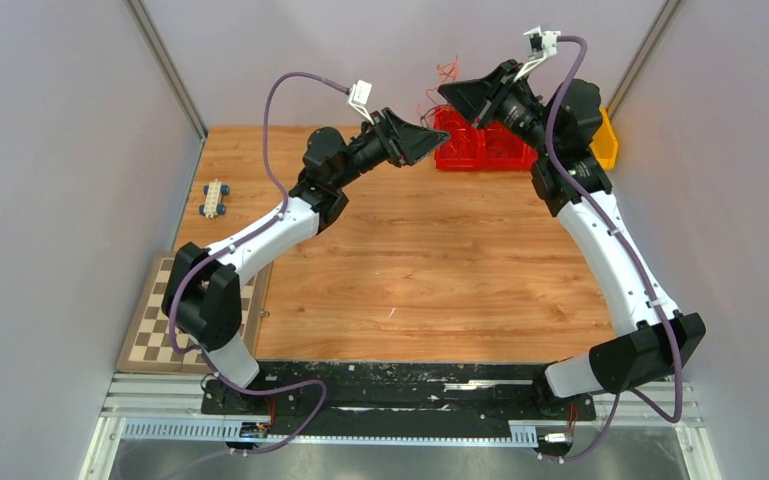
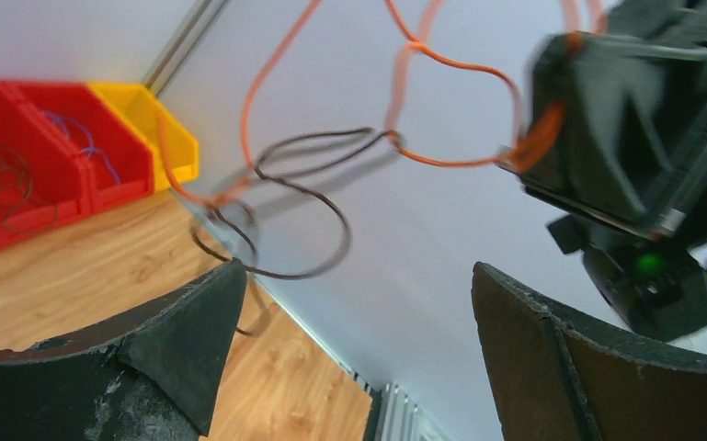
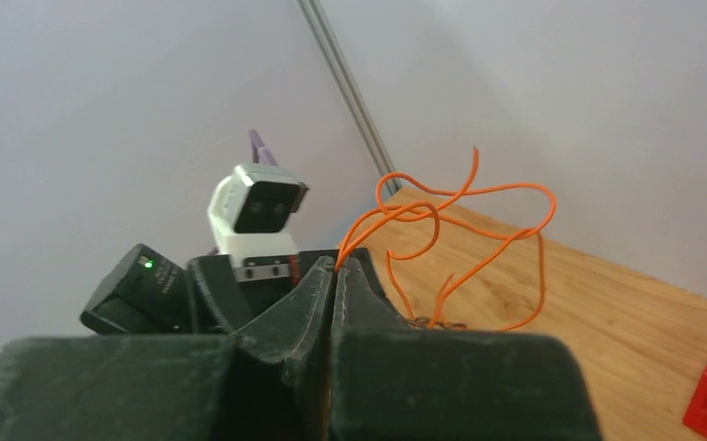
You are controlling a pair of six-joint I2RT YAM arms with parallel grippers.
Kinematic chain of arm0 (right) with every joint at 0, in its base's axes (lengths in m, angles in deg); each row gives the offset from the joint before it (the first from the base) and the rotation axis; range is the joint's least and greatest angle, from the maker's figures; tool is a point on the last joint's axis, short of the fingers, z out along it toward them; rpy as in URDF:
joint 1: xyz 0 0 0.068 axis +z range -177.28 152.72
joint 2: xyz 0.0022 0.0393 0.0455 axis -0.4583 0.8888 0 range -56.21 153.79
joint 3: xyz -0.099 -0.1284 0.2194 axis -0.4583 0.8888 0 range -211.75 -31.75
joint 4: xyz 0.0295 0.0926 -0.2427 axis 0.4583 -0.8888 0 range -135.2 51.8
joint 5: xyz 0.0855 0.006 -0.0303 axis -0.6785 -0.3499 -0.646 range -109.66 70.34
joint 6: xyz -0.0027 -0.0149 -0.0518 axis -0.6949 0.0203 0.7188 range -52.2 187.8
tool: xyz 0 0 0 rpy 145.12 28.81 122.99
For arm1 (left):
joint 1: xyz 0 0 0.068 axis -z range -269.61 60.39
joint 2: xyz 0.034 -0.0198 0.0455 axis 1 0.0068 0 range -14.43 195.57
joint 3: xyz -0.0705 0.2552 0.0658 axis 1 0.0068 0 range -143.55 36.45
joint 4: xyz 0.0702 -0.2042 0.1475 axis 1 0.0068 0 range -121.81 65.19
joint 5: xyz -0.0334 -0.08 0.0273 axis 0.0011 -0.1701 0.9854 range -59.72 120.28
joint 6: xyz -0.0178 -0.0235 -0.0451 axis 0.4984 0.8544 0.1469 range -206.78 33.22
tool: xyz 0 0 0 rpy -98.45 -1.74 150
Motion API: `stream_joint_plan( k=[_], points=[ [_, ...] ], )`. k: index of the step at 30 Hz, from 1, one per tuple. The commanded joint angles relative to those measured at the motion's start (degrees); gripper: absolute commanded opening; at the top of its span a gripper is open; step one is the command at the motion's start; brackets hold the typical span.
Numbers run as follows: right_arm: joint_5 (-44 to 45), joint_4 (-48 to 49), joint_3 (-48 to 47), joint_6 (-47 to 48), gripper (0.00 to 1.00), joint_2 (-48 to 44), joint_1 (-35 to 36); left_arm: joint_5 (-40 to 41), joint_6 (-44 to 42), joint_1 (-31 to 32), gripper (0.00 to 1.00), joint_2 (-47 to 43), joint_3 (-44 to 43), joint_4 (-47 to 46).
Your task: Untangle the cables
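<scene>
The cables (image 1: 446,78) hang in the air at the back of the table, above the red bins. In the right wrist view my right gripper (image 3: 338,265) is shut on the orange-red wire (image 3: 464,216), whose loops curl out beyond the fingertips. In the left wrist view the orange wire (image 2: 441,64) runs to the right gripper (image 2: 526,152), and a dark brown wire (image 2: 308,188) hangs looped through it. My left gripper (image 2: 359,285) is open wide and empty just below that tangle. The dark loop passes close to its left fingertip (image 2: 211,303). From above, the left gripper (image 1: 430,145) sits below and left of the right gripper (image 1: 450,93).
Red bins (image 1: 480,148) and a yellow bin (image 1: 608,140) stand at the back right; they also show in the left wrist view (image 2: 64,175). A chessboard (image 1: 152,322) lies at the front left, with a small blue-and-cream toy (image 1: 214,198) at the far left. Grey walls enclose the table.
</scene>
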Motion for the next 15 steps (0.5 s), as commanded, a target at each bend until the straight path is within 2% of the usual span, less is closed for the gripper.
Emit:
stream_joint_plan(
  k=[1,4,7,15],
  points=[
    [2.2,3.5,0.3,-2.8,0.00,-1.6,1.6,6.0,3.2,-0.2,1.00,1.5,-0.6,3.2],
    [3.5,3.6,0.4,-3.6,0.00,-1.9,2.2,7.1,4.3,-0.2,0.96,2.0,-1.2,4.3],
    [4.0,3.6,0.9,-4.1,0.00,-2.2,3.0,7.8,5.1,-0.2,0.87,2.6,-2.1,4.7],
    [5.3,3.6,2.6,-4.6,0.00,-3.0,4.9,8.7,6.1,-0.7,0.83,2.5,-1.1,4.2]
  ],
)
